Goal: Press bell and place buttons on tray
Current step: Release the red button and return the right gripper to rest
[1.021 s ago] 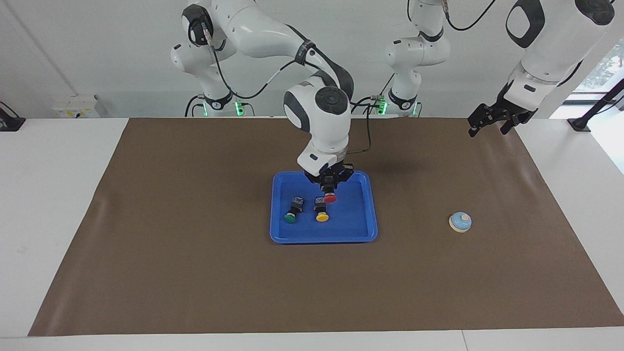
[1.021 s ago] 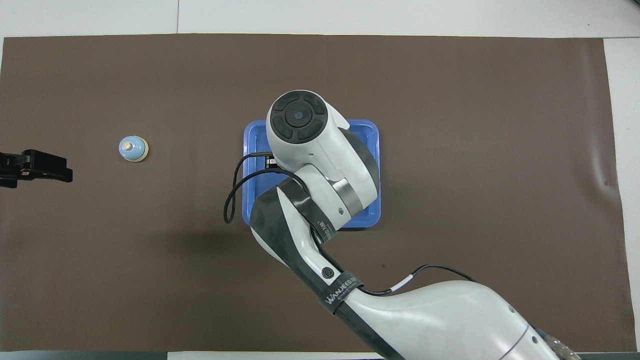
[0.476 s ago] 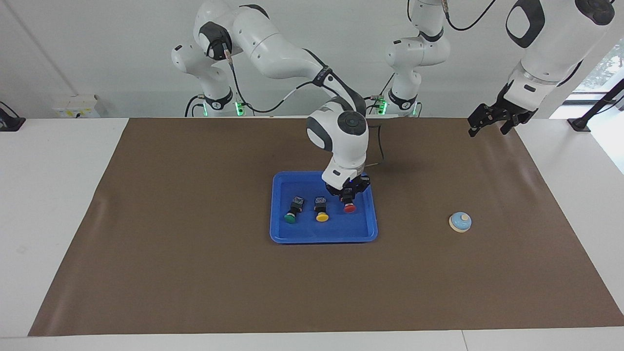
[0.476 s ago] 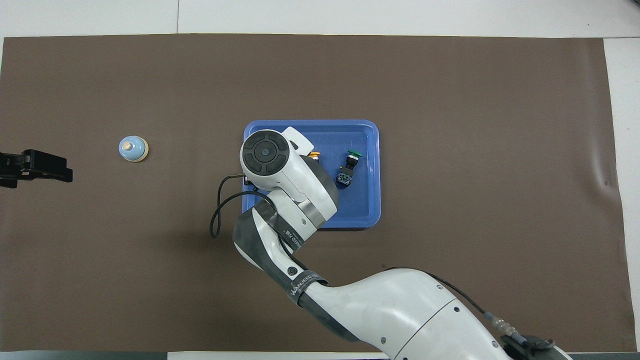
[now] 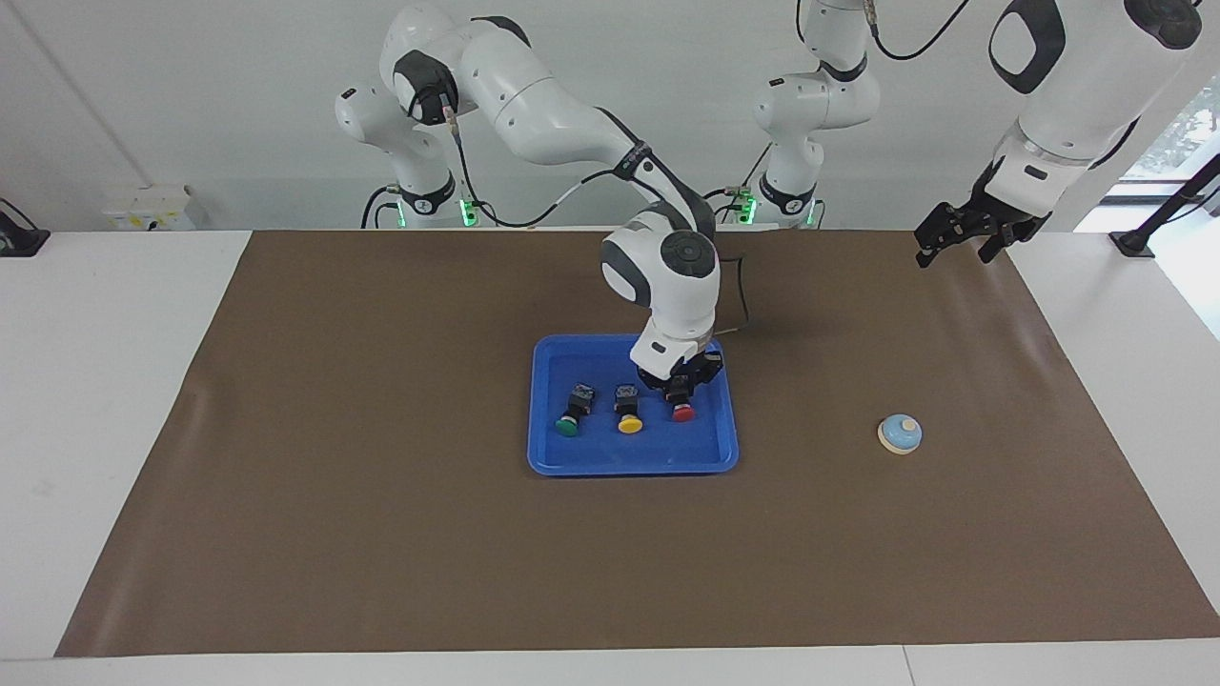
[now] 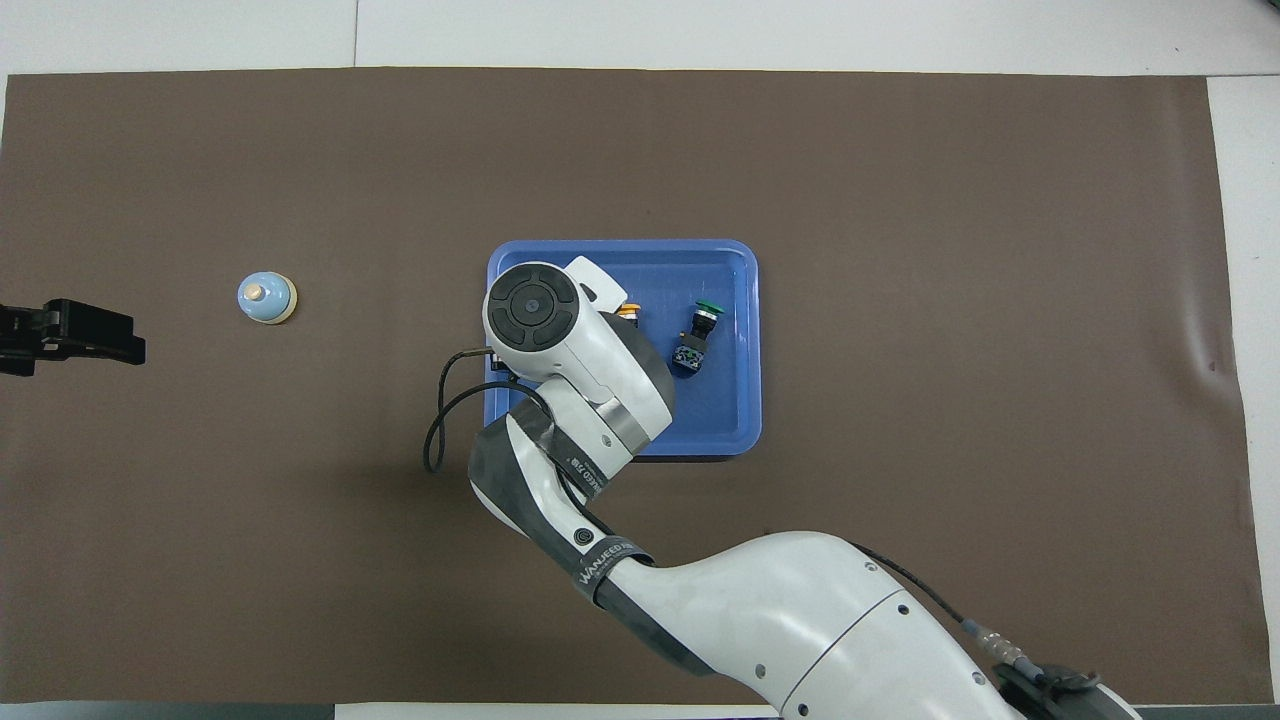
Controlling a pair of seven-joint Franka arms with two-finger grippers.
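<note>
Brown matting is covering your counter [image 5: 286,534]. Your right hand [image 5: 680,393] is gripping the red button [image 5: 682,412], setting it on the tray [image 5: 547,455] beside the yellow button [image 5: 628,423] and green button [image 5: 567,426]. Next it likely needs releasing. Your left hand [image 5: 963,232] is waiting; it is open and empty. The bell [image 5: 900,433] is sitting toward that arm's end.

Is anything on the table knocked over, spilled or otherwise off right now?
Nothing stands out. The green button and yellow button lie on their sides in the tray, tidily in a row, and the right gripper is at the red button beside them. The bell sits upright on the mat.
</note>
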